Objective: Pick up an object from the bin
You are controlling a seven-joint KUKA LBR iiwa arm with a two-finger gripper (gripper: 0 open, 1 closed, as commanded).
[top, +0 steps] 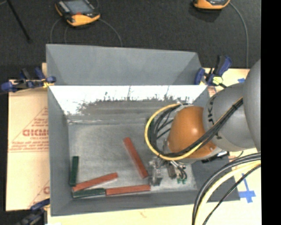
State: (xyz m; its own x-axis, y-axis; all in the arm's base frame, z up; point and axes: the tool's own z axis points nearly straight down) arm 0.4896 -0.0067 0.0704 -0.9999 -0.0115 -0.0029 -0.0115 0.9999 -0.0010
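Gripper (156, 174) sits low nr the bin's (57, 145) front-right corner, right at the lower end of the slanted red-brown bar (134, 156). Touching or just beside, can't tell, and clenched vs released can't be made out either. A flat red-brown bar (127, 190) lies along the front wall just left of it, w/ a tilted red-brown bar (94, 181) and two dark green bars (73, 170) twd the front-left corner; dark lettering on the grey arm (228, 121) isn't legible.

Floor (145, 30): dark, speckled, carpet-like, across the top of the frame.
Handheld devices, orange and black: one upper left (77, 11), one at the upper right edge (210, 3), both lying on the floor.
Thin dark cable (115, 27): curving from the upper-left device.
Lighting: even, overhead.
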